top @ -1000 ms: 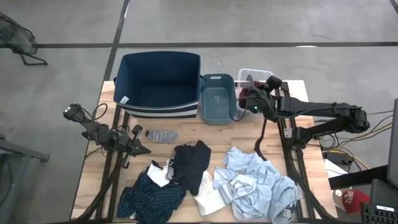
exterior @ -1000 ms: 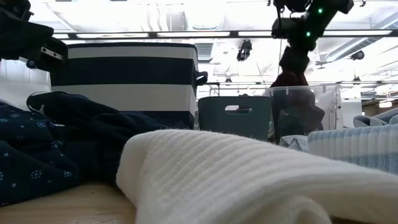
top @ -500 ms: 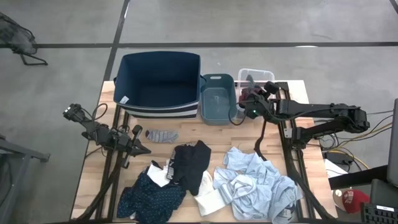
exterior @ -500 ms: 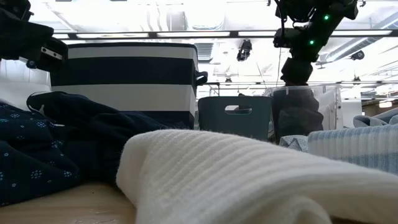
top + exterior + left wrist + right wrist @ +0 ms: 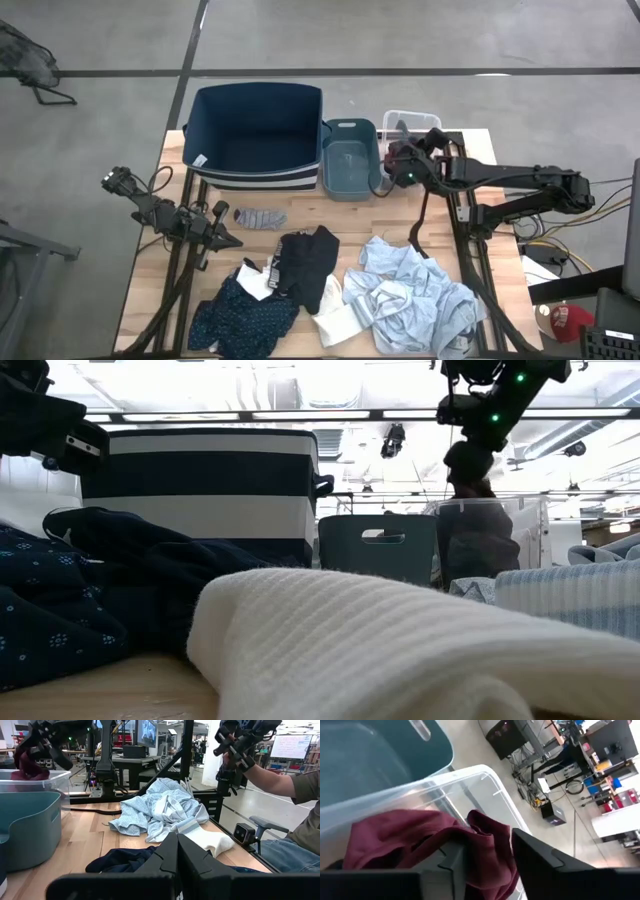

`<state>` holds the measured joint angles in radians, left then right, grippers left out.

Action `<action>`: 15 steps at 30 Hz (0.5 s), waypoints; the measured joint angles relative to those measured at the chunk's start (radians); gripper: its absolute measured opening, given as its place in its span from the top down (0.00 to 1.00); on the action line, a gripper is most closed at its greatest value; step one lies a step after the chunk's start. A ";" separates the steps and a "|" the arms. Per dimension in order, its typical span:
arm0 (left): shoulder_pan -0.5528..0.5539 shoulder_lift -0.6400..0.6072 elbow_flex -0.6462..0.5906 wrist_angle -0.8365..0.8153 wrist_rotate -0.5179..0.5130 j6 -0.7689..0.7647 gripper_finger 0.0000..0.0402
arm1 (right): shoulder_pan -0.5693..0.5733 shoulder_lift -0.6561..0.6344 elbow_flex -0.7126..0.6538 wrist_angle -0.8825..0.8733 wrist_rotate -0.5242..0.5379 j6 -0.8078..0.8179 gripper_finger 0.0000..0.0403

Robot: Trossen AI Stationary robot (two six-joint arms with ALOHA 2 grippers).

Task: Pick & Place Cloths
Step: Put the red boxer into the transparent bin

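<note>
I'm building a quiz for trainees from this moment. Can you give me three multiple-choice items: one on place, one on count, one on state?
1. Where is the maroon cloth?
A. clear bin
B. navy bin
C. table

2. How many bins stand on the table?
A. two
B. three
C. four

3. How do the right gripper jaws stand?
A. clamped on a sock
B. apart over the maroon cloth
C. out of sight

Answers:
1 A: it lies inside the clear bin.
2 B: navy bin, teal bin and clear bin.
3 B: the wrist view shows a gap with cloth in it.
</note>
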<state>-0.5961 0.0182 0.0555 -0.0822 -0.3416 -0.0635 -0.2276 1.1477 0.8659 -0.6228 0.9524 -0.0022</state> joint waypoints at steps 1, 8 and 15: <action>0.000 0.000 0.000 0.000 0.000 0.000 0.99 | 0.000 0.000 0.005 0.000 0.000 0.008 0.60; 0.000 0.000 0.000 0.000 0.000 0.000 0.99 | 0.000 0.000 0.068 -0.003 0.133 0.098 0.41; 0.000 0.000 0.000 0.000 0.000 0.000 0.99 | 0.000 0.000 0.155 -0.010 0.219 0.131 0.31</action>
<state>-0.5962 0.0185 0.0555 -0.0822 -0.3412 -0.0637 -0.2279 1.1477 1.0205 -0.6330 1.1711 0.1286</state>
